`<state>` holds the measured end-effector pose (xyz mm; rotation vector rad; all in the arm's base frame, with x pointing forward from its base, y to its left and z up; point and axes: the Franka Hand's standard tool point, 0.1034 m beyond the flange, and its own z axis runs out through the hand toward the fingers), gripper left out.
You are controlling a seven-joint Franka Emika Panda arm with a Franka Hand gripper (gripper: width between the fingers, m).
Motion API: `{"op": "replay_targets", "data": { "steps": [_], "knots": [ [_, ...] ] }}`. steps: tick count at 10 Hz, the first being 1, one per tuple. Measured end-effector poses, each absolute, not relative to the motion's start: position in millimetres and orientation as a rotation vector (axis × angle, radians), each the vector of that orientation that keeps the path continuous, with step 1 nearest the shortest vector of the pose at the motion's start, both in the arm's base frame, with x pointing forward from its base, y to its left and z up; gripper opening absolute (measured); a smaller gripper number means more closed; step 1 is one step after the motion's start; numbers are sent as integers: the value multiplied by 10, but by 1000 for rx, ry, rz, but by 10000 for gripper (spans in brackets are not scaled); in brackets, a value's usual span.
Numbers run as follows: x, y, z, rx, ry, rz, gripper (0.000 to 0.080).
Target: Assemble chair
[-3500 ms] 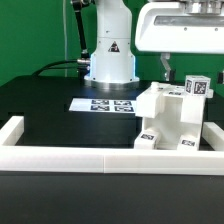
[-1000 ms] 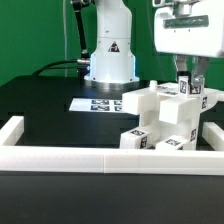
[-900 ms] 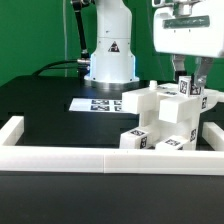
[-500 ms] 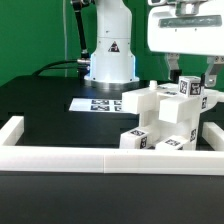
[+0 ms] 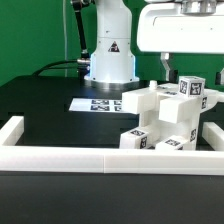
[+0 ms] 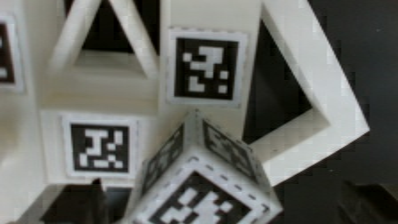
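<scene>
The partly built white chair stands on the black table at the exterior view's right, close to the front rail. It is made of blocky pieces with small black-and-white tags. A tagged post sticks up at its top right. My gripper hangs just above that post, open and empty, with one finger on each side. In the wrist view the post's tagged end is close below me. Other tagged chair pieces lie beyond it.
The marker board lies flat in front of the robot base. A long low white border rail runs along the front, with side rails at the left and right.
The gripper was already open a second ago. It has since turned a little. The chair has not moved.
</scene>
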<state>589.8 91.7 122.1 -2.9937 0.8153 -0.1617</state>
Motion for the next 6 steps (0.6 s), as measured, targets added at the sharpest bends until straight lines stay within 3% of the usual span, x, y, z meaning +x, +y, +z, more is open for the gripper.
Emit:
{"op": "replay_targets", "data": {
  "steps": [6],
  "knots": [
    [5902,878,1219,-3127,196,-171,648]
  ]
}}
